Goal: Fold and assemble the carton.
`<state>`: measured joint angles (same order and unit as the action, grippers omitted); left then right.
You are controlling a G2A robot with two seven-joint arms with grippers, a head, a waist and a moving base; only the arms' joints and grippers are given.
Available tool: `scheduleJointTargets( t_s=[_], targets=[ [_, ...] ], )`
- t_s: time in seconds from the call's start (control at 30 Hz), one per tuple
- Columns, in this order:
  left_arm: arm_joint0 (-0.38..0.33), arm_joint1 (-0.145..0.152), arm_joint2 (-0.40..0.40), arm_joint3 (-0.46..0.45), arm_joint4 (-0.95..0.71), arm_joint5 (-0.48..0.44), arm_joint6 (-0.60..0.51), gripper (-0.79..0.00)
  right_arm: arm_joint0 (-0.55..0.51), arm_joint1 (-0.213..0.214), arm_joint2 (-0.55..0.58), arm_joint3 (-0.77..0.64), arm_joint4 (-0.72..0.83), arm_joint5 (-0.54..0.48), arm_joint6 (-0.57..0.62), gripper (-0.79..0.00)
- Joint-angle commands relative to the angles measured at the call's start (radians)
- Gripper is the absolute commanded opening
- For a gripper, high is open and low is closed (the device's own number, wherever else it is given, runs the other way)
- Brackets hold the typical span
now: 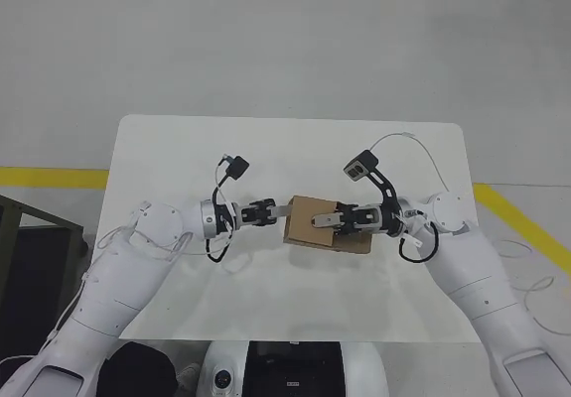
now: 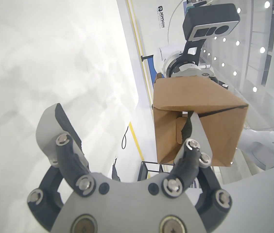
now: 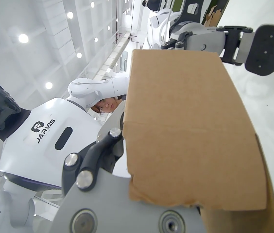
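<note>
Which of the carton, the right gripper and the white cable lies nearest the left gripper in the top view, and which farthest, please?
1. carton, touching the left gripper.
2. right gripper, over the carton.
3. white cable, far back on the right.

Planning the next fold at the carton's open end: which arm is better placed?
Left, probably. The left gripper is open at that end, one finger inside the carton; the right gripper seems clamped on it, holding it.
</note>
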<state>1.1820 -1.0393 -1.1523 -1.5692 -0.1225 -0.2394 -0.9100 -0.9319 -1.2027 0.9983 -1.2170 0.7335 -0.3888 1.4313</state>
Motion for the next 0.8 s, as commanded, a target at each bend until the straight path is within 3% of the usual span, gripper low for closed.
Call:
scheduleJointTargets(
  t_s=[0.0, 0.3, 0.77],
  targets=[
    [0.01, 0.002, -0.012, -0.006, -0.005, -0.001, 0.011, 0.0, 0.003, -0.002, -0.002, 0.006, 0.001, -0.001, -0.001, -0.785],
    [0.038, 0.01, -0.03, -0.027, -0.016, 0.0, -0.035, 0.0, 0.012, -0.008, -0.012, 0.02, 0.004, -0.003, -0.003, -0.785],
    [0.005, 0.004, 0.01, -0.016, -0.003, 0.009, -0.047, 0.0, 0.014, -0.012, -0.011, 0.019, 0.009, 0.002, 0.002, -0.785]
  ],
)
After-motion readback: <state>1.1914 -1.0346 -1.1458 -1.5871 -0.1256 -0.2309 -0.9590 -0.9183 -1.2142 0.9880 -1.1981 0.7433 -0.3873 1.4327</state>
